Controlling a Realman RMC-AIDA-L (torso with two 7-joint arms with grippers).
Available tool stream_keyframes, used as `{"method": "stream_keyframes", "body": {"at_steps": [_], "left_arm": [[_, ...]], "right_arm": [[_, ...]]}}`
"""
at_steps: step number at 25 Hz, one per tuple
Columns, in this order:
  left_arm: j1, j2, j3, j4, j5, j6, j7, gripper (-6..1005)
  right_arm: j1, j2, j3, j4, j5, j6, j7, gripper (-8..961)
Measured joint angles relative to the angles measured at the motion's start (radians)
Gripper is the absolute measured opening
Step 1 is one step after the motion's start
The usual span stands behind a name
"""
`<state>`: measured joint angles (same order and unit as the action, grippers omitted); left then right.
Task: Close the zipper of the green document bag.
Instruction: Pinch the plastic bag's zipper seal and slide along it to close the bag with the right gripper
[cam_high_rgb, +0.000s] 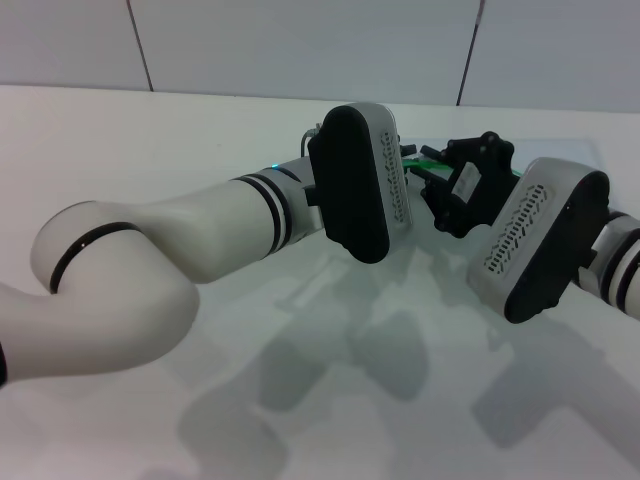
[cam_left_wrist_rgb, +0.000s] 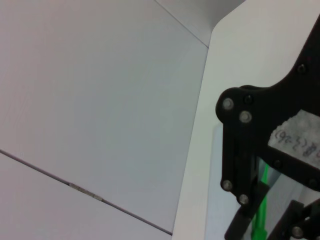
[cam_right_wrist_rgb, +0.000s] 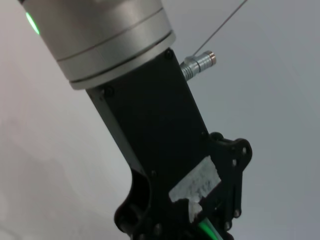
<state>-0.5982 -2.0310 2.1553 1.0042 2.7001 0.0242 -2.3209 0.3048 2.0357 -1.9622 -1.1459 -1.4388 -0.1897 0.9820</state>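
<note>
White table (cam_high_rgb: 150, 130) meets grey panelled wall (cam_high_rgb: 300, 45); both grippers' openings can't be told

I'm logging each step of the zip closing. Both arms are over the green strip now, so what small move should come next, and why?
Probably a short, slow slide of the right end effector along the zipper, while the left end effector steadies the green document bag. Both sit at the green strip, and both grip it.
</note>
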Motion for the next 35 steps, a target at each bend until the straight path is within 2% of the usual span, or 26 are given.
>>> {"method": "stream_keyframes", "body": {"at_steps": [14, 20, 35], "left_arm": [[0.0, 0.0, -0.001, -0.004, 0.0, 0.0, 0.0, 127], [0.0, 0.0, -0.002, -0.006, 0.0, 0.002, 0.0, 129], [0.022, 0.002, -0.012, 0.003, 0.001, -0.005, 0.016, 136]], "right_arm": [[0.0, 0.0, -0.019, -0.005, 0.0, 0.027, 0.005, 143], [-0.003, 0.0, -0.02, -0.012, 0.0, 0.023, 0.006, 84], [-0.007, -0.002, 0.008, 0.007, 0.002, 0.026, 0.008, 85]]}}
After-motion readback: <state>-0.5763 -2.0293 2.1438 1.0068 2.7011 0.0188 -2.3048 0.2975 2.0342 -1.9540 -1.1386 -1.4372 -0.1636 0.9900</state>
